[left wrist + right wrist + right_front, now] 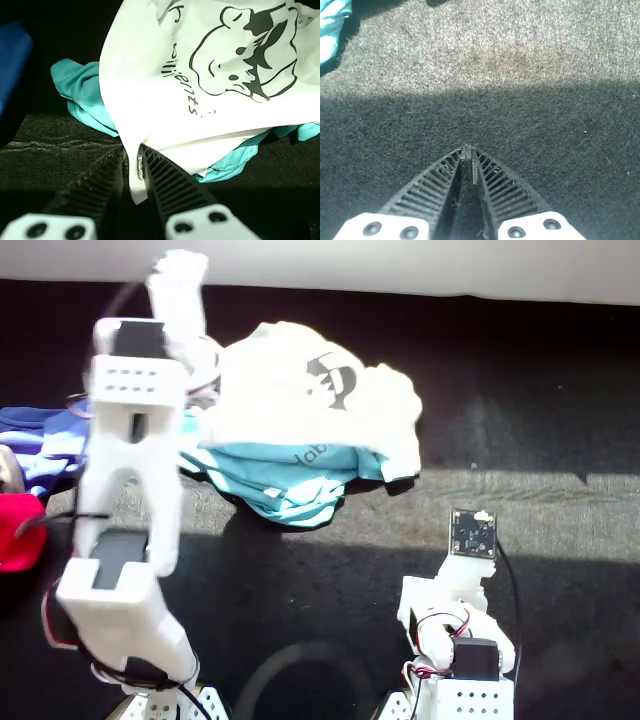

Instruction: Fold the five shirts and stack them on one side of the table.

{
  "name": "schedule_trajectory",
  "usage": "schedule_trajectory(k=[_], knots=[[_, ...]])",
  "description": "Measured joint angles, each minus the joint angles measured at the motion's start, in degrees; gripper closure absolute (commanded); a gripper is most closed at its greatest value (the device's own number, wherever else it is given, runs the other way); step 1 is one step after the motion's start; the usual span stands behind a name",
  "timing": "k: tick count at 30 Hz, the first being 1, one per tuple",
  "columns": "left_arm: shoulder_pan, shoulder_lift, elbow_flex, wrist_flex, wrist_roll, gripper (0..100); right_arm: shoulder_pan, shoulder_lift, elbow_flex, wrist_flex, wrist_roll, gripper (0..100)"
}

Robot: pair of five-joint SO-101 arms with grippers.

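— While a blue shirt (pixel 40 435) and a red shirt (pixel 20 535) wait at far left, which step is this?
— Likely drawing the white shirt (pixel 310 390) off the teal shirt (pixel 290 480); next, spread it flat. The high view gives the heap. The left wrist view shows the left pincer (pixel 133 167) clamped on the white hem. The right pincer (pixel 468 155) hangs closed, empty, over the tabletop (pixel 520 60).
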Motion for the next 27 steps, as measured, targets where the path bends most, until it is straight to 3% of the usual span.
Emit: schedule_trajectory(k=[7, 13, 19, 23, 27], knots=[[-17.85, -19.25, 0.0, -6.77, -10.81, 99, 0.0, 0.0, 0.0, 0.0, 0.0, 99.1], [-37.01, -24.26, 0.0, -20.57, -18.64, 99, 0.0, 0.0, 0.0, 0.0, 0.0, 99.1], [-53.98, -24.26, 1.93, -36.92, -21.27, 99, 0.0, 0.0, 0.0, 0.0, 0.0, 99.1], [-61.27, -24.26, 6.95, -49.41, -21.36, 99, 0.0, 0.0, 0.0, 0.0, 0.0, 99.1], [-62.77, -24.26, 14.24, -55.91, -21.36, 99, 0.0, 0.0, 0.0, 0.0, 0.0, 99.1]])
